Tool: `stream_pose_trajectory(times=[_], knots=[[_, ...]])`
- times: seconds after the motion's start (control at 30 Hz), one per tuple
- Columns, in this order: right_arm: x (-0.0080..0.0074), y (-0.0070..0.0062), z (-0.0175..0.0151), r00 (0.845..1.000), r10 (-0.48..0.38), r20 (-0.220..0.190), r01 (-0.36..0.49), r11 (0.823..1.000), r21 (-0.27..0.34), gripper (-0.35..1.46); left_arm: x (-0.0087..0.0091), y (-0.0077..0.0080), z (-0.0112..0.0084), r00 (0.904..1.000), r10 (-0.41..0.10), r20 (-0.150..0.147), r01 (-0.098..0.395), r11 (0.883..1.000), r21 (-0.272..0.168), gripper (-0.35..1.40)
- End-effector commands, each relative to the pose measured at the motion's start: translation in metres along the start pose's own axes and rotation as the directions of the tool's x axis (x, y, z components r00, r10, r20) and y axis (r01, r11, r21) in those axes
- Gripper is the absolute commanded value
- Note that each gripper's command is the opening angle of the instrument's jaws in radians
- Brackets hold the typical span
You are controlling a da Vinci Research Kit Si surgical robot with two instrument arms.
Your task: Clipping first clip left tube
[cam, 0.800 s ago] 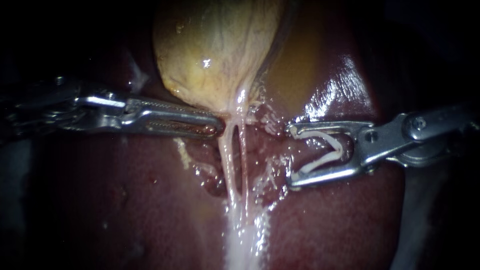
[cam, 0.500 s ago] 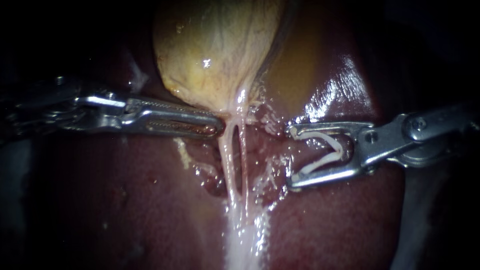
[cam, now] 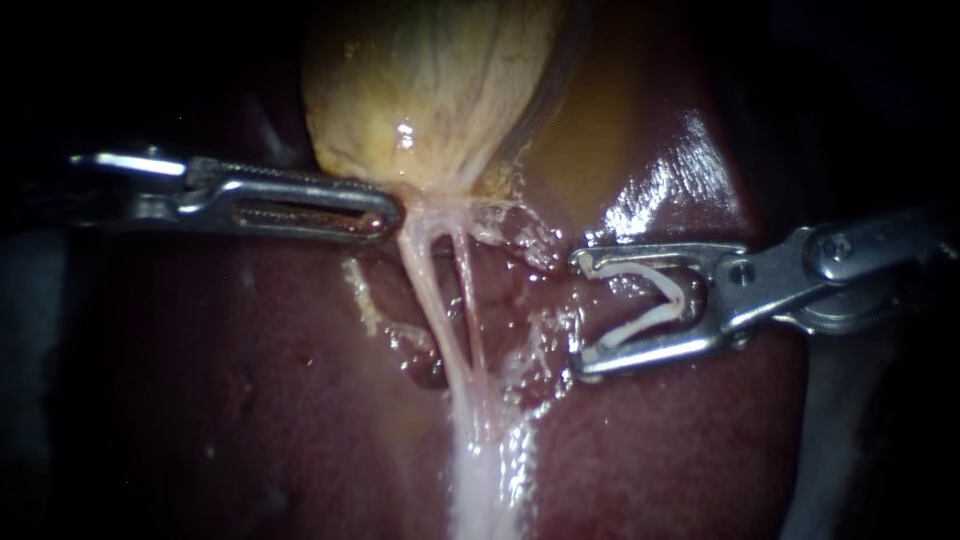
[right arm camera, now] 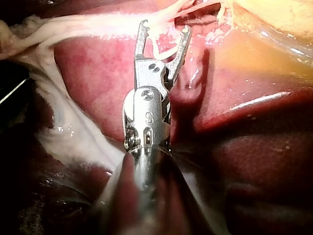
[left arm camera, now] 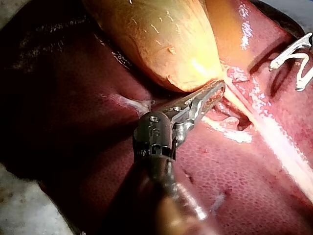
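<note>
My left instrument (cam: 388, 213) comes in level from the left, its jaws shut on the narrow lower end of the yellow gallbladder (cam: 430, 90). Two pale tubes run down from that grip, the left tube (cam: 432, 295) and the right tube (cam: 468, 300), both taut and slanting. My right instrument (cam: 580, 312) stands to the right of both tubes, apart from them. Its jaws are spread wide and carry a white clip (cam: 655, 300) that touches neither tube. The left wrist view shows the left instrument (left arm camera: 215, 90) at the gallbladder's base. In the right wrist view, the right instrument (right arm camera: 164, 28) points at the tubes.
Dark red, wet liver (cam: 250, 400) lies all around and under the tubes. Below their junction, a white strand of tissue (cam: 485, 480) runs down out of view. Raw, glistening tissue (cam: 520, 290) sits between the right tube and the clip.
My left instrument has moved up and to the left with the gallbladder's lower end, so the tubes are stretched and lean left. My right instrument and its clip have not moved.
</note>
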Motion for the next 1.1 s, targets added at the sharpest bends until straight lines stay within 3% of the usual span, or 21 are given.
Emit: stream_pose_trajectory(times=[0.03,0.4,1.1], knots=[[0.0000,0.0000,0.0000,1.000,0.000,0.000,0.000,1.000,0.000,0.49,0.0000,0.0003,-0.0001,1.0000,0.000,-0.003,0.000,1.000,-0.001,-0.35],[-0.0001,-0.0002,0.0009,1.000,-0.001,0.000,0.001,1.000,0.003,0.49,0.0000,0.0006,-0.0002,1.0000,0.005,-0.004,-0.005,1.000,0.000,-0.35],[-0.0025,-0.0007,0.0091,1.000,-0.022,0.004,0.022,0.999,0.046,0.49,0.0000,0.0009,0.0000,1.0000,0.004,-0.005,-0.004,1.000,0.003,-0.35]])
